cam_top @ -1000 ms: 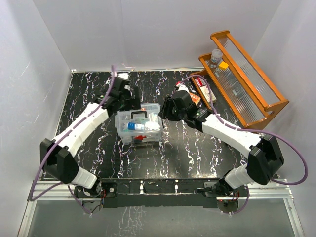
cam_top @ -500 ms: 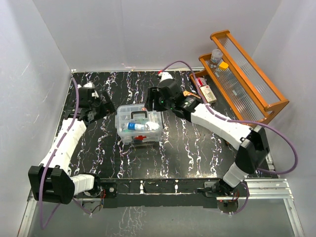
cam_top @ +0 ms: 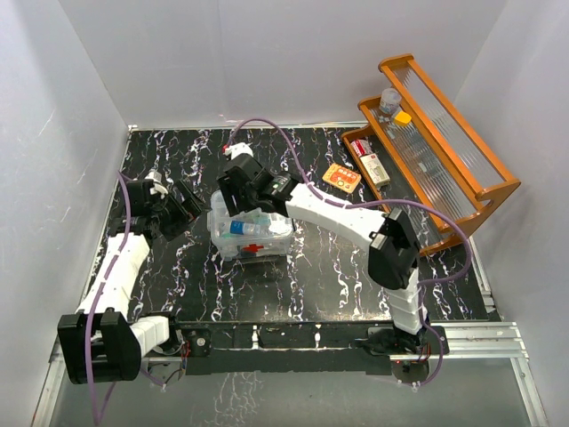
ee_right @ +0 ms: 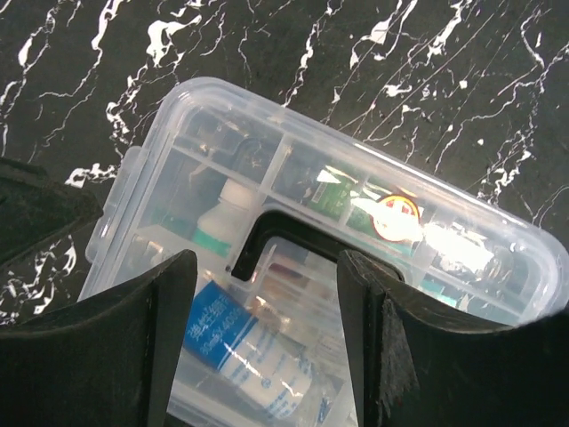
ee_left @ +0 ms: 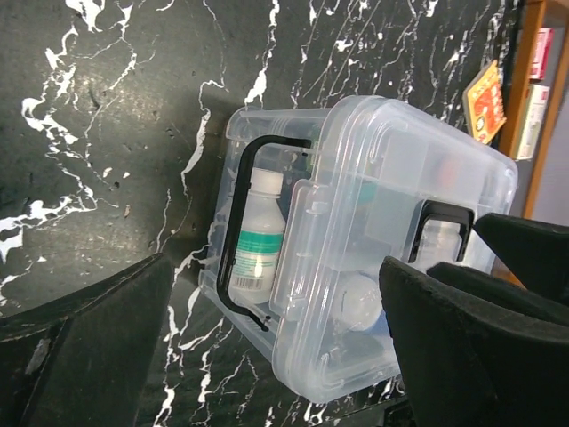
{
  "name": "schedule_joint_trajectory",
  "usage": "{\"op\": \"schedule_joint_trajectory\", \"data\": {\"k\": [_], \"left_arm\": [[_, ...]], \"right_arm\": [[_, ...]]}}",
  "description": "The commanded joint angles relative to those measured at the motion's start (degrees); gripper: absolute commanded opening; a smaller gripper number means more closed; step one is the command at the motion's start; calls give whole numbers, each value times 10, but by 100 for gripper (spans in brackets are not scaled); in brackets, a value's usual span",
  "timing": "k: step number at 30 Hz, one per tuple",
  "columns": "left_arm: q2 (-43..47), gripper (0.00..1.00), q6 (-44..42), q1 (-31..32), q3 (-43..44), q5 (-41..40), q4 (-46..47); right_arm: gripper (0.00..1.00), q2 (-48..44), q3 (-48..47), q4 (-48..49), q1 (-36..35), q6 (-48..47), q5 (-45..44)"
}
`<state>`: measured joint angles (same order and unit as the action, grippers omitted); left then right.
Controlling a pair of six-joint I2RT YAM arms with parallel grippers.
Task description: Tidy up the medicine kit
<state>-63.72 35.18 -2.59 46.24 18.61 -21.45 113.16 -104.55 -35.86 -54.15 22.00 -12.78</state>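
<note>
the filled, lidded medicine kit [ee_right: 320,169] lies just beneath the right gripper [ee_right: 267,267], spread and empty; left gripper [ee_left: 276,285] likewise; seemingly nearly done.

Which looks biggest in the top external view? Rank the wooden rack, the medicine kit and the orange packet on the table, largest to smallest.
1. wooden rack, clearly the largest
2. medicine kit, partly covered from above
3. orange packet, the smallest

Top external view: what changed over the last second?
The right gripper swung left from the medicine kit's right edge to above the kit. The left gripper drew back leftward from the kit. Both are open. Kit, rack and orange packet stayed put.
</note>
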Motion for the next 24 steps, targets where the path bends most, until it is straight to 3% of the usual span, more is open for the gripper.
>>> {"op": "schedule_joint_trajectory", "data": {"k": [1,7,14,19,24], "left_arm": [[17,99,40,-19,-31,61,56],[8,99,113,-28,-107,119,173],[5,99,81,-28,-128,111,189],[2,99,103,-28,-165,156,255],[-10,99,125,-28,-206,140,295]], "right_arm": [[63,28,-68,-35,-6,-43,-44],[66,47,-46,-38,-8,-56,-52],[68,41,28,-6,-9,-59,-20],[68,36,52,4,-8,-51,-7],[67,30,67,15,-8,-42,2]]}}
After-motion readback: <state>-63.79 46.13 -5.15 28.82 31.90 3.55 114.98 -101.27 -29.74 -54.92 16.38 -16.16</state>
